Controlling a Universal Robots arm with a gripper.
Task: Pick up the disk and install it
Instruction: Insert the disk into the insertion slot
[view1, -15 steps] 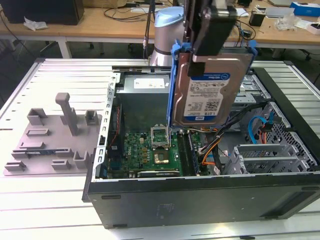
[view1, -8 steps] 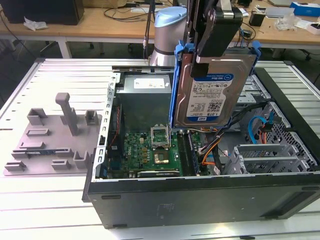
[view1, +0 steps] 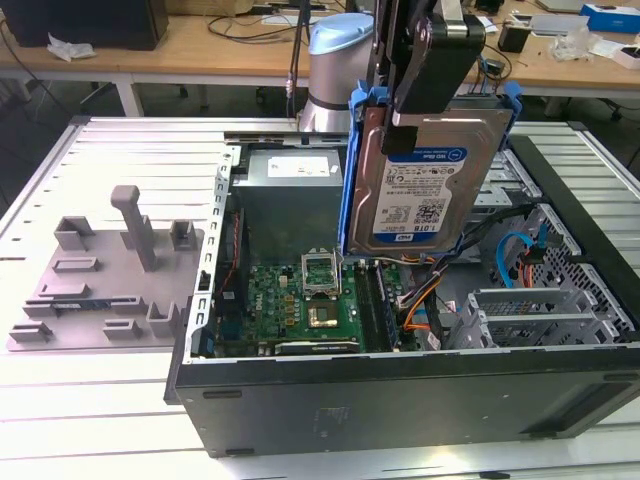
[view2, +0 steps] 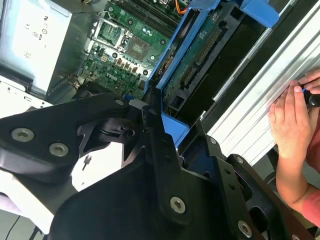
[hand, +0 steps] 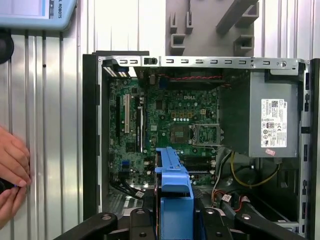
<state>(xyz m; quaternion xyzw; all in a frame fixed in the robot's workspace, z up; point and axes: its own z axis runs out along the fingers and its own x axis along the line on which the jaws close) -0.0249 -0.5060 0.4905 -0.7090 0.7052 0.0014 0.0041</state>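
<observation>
The disk (view1: 425, 190), a silver-grey drive with a white-and-blue label in a bright blue carrier frame (view1: 349, 170), hangs upright above the open computer case (view1: 400, 400). My gripper (view1: 420, 125) is shut on the disk's upper edge. In the second wrist view the disk (view2: 197, 57) shows edge-on in its blue carrier, held between my black fingers (view2: 156, 145). The first wrist view looks down past the blue carrier (hand: 175, 190) to the motherboard (hand: 165, 120) below it.
A grey plastic fixture plate (view1: 110, 280) with posts lies at the exterior view's left of the case. Metal drive cages (view1: 530, 310) and loose cables fill the case's right part. A person's hand (view2: 290, 120) rests on the ribbed table beside the case.
</observation>
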